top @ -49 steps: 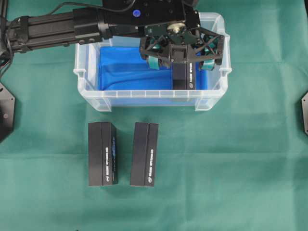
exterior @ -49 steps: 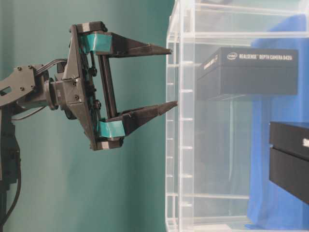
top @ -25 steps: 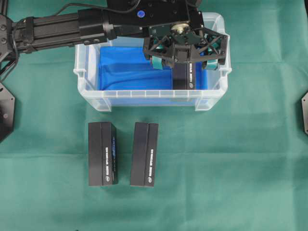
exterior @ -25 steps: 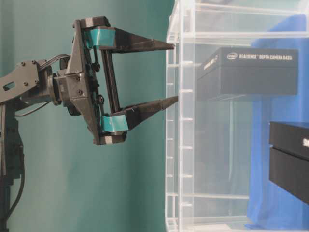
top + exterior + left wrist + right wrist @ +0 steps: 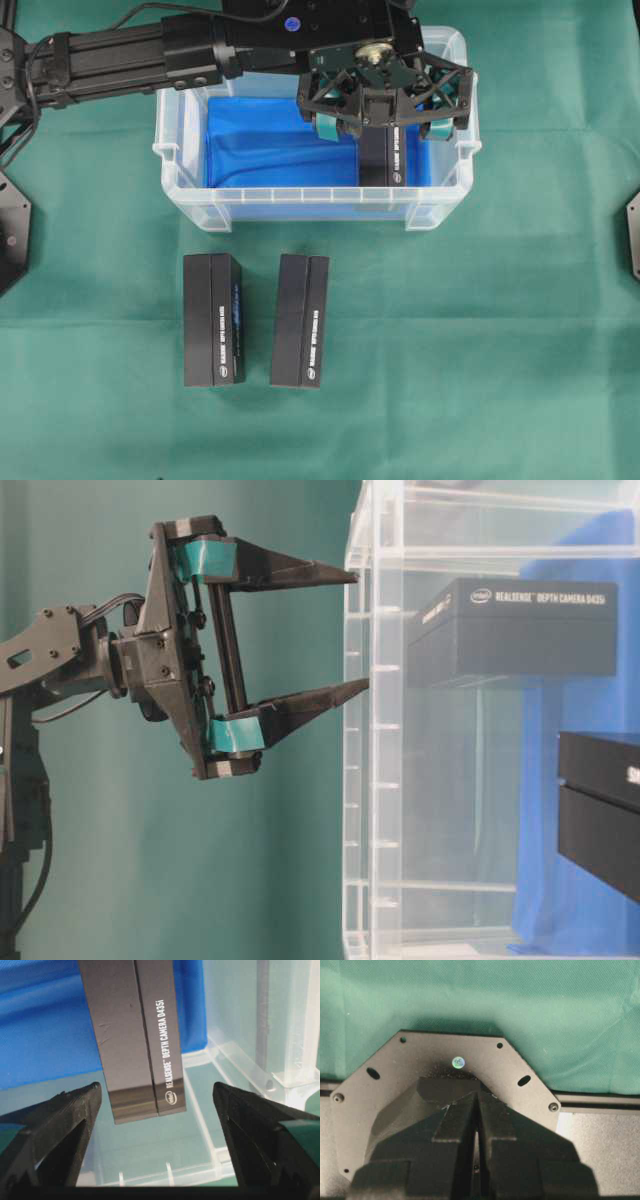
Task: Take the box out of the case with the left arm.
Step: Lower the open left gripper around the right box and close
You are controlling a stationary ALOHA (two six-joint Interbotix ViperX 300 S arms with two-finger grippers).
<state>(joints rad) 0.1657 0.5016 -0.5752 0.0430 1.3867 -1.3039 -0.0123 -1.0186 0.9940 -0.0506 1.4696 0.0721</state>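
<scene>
Presently the left tool (image 5: pixel 384 120) hangs over the right end of the case (image 5: pixel 190 150), jaws spread wide, nothing between them; the box (image 5: pixel 388 158) lies inside the case on the blue lining (image 5: pixel 270 145), near the right wall, long axis running front to back in the overhead view. In the left wrist view the box (image 5: pixel 135 1035) sits centred between the two black fingers (image 5: pixel 55 1125), one to each side, neither touching it; white lettering along its side reads DEPTH CAMERA D435i; the clear case wall (image 5: pixel 285 1035) stands just to the right. In the table-level view the left tool (image 5: pixel 345 630) has its fingertips just at the outer face of the clear case (image 5: pixel 365 780); teal pads (image 5: pixel 235 735) visible at the finger roots. Two more black boxes lie on the green worktop (image 5: pixel 480 350) in front of the case, side by side and apart: one at left (image 5: pixel 212 320), one at right (image 5: pixel 299 321). Right tool (image 5: pixel 476 1125): fingers pressed together, empty, over a black plate (image 5: pixel 390 1080) at the edge of the green cloth.
</scene>
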